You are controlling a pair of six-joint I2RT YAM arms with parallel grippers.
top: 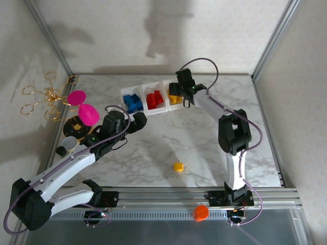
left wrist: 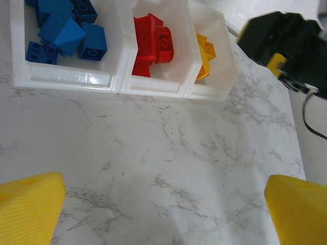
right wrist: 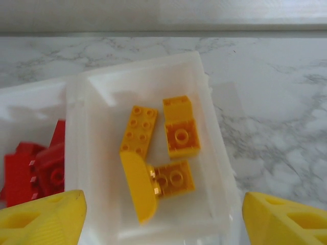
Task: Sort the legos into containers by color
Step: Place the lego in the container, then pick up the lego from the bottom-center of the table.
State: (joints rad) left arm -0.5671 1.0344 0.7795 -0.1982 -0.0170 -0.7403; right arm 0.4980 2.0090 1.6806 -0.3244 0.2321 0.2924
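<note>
legos point(top: 133, 102) mostly sit sorted by color in the tray point(top: 144, 90) at the far side; one yellow brick point(top: 178, 167) lies loose on the near surface. right end effector point(right wrist: 163, 219) hovers wide and empty over the yellow compartment; left end effector point(left wrist: 163, 204) is wide, empty.

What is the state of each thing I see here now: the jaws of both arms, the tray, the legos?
Left jaws: wide open, empty.
Right jaws: open, empty, over the yellow compartment.
Tray: upright, all three compartments holding bricks.
Blue legos: in the left compartment.
Red legos: in the middle compartment.
Yellow legos: in the right compartment.
Loose yellow lego: on the table, unsorted.
</note>
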